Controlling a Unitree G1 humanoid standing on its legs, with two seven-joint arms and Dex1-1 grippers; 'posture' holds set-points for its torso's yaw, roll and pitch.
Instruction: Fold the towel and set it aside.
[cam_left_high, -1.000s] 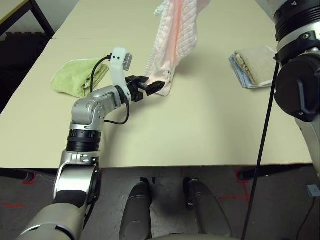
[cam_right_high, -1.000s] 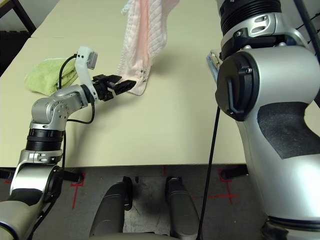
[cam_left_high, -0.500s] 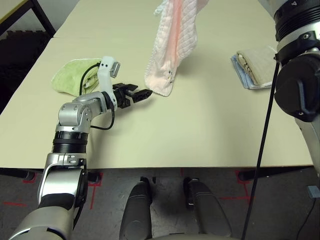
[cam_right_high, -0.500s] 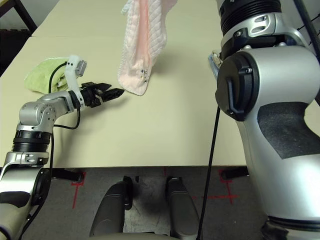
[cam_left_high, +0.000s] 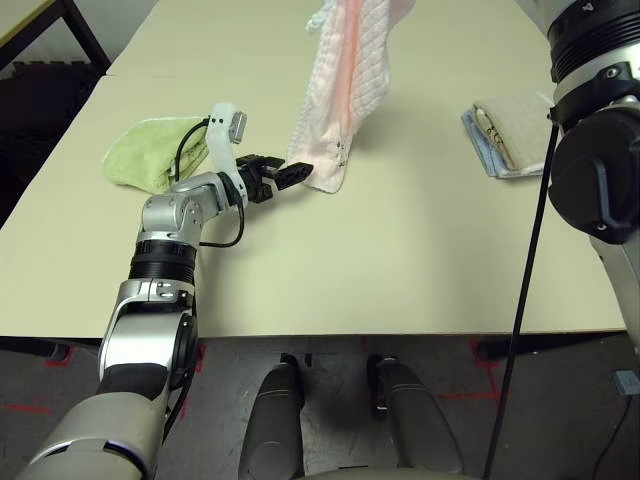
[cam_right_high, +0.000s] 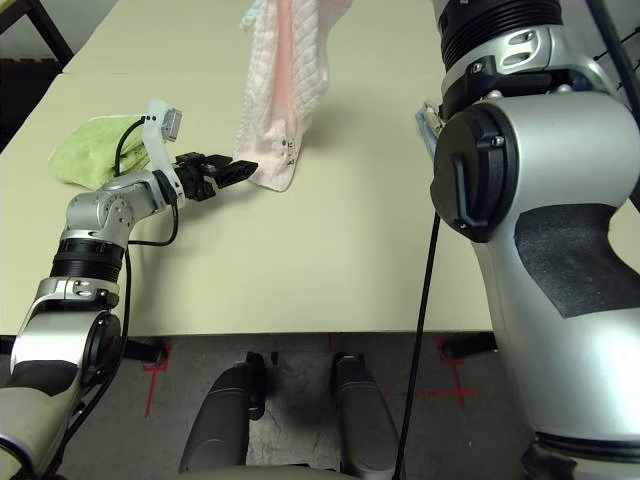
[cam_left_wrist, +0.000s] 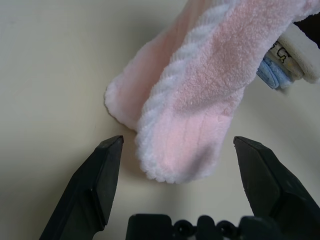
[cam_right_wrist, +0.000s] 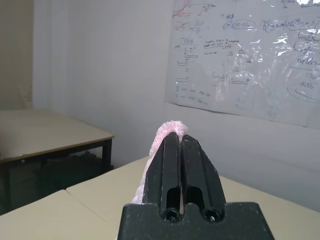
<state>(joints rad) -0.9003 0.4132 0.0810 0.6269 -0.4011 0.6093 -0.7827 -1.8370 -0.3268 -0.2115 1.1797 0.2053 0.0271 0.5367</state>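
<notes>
The pale pink towel (cam_left_high: 340, 90) hangs over the middle of the cream desk (cam_left_high: 400, 250), gathered into a long drooping bunch that runs up out of the head camera's picture. Its lowest corner, with the scalloped white edge, rests on or just above the desk top. A small dark print with lettering sits near that lower corner, too small to read.

In the right wrist view, a tuft of the same pink terry pokes out between the two black fingers of the right pincer (cam_right_wrist: 180, 150), which are pressed together on the cloth, so the towel hangs from that closed grip. Behind it a whiteboard sheet (cam_right_wrist: 250, 55) on the wall carries handwritten notes and diagrams, not legible.

The left pincer (cam_left_wrist: 177, 155) is spread wide, its fingers (cam_left_wrist: 100, 175) standing on either side of the towel's hanging lower corner without touching it. In the head view it reaches in from the left, low over the desk, its tips right at the corner's left edge.

A crumpled light green towel (cam_left_high: 160, 150) lies on the desk to the left, behind the left forearm. On the right, well apart, sits a stack of folded beige-and-blue towels (cam_left_high: 510, 135); the beige one bears some dark marking on its cloth, unreadable.
</notes>
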